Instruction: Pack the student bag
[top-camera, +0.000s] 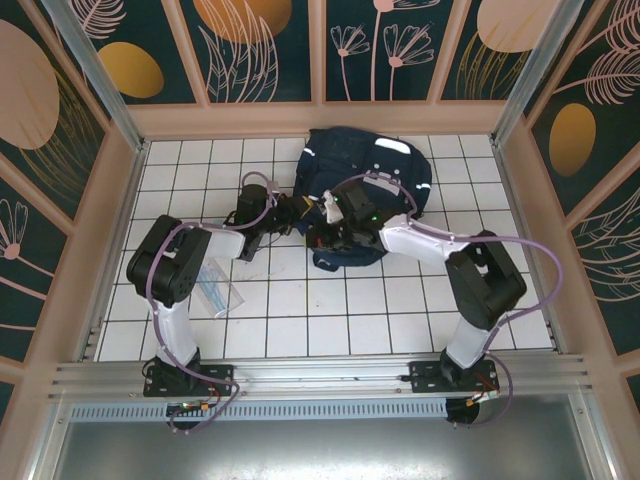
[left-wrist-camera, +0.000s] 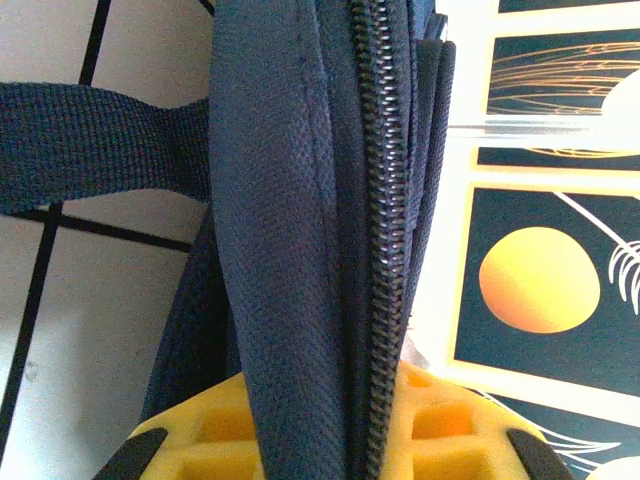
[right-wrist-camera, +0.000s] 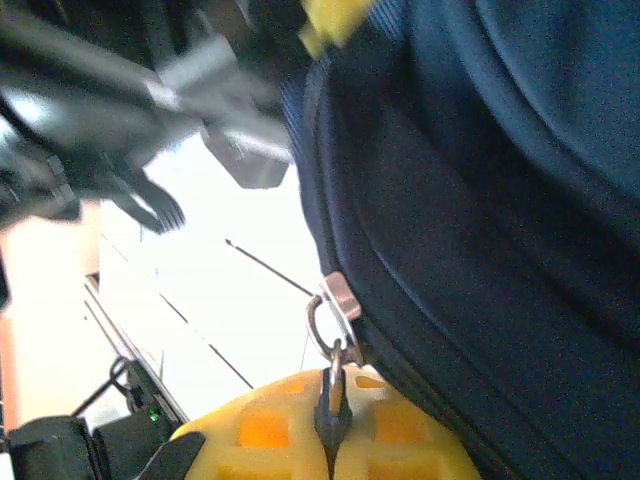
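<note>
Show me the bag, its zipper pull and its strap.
bag (top-camera: 402, 178), top view, navy upper panel.
zipper pull (right-wrist-camera: 335, 388), right wrist view, dark tab.
strap (left-wrist-camera: 90, 140), left wrist view, webbing middle.

The student bag, a bulky dark navy backpack, is lying crumpled in the upper middle of the top view. Its thin white stripes are showing near its upper edge, and its lower end is reaching toward the frame's centre. In the left wrist view its coarse woven fabric is running up the middle of the frame, with a black zipper beside a stitched seam and a flat strap stretching off left. In the right wrist view its zipper pull is sitting at lower centre under a silver ring.
</note>
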